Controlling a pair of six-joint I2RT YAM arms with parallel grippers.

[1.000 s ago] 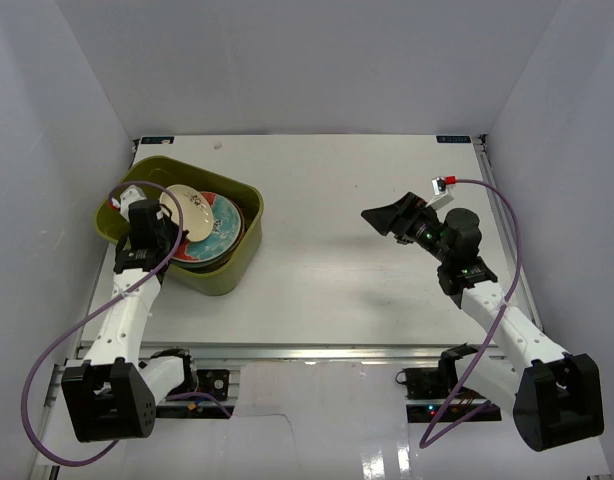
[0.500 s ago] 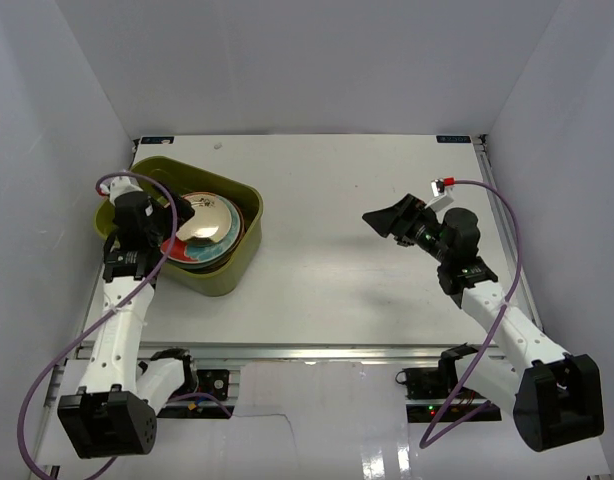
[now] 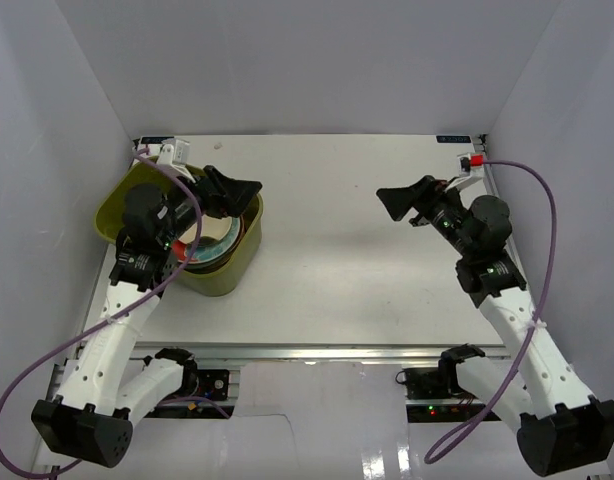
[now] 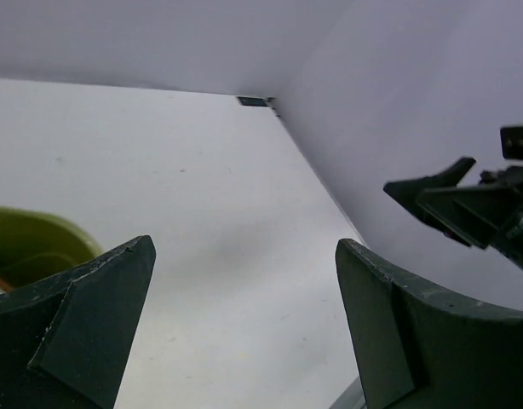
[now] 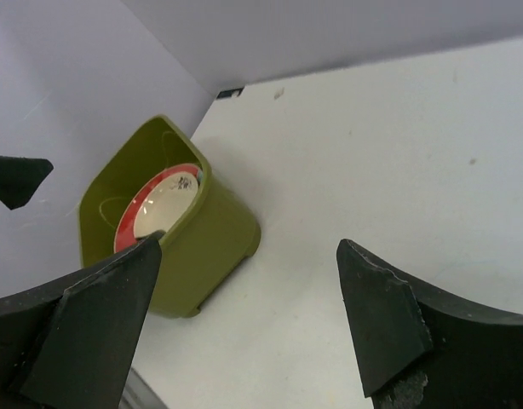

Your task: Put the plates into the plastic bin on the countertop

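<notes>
A robot lab cell: plain white walls (image 3: 307,70) enclose a metal-edged white countertop (image 3: 327,270).

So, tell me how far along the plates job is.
Done: the plates sit stacked inside the plastic bin, though their count is hidden. In hand: nothing; the left claw and right claw are both open and empty. Left: no plate shows on the countertop, so it looks finished.

The top view looks down from above and behind the arm bases on the whole desk (image 3: 327,270); the left wrist view looks low across the desk toward the right wall, catching the right hand (image 4: 432,189); the right wrist view looks leftward from about the same height, at the plastic bin (image 5: 202,247); all three views share this bin.
</notes>
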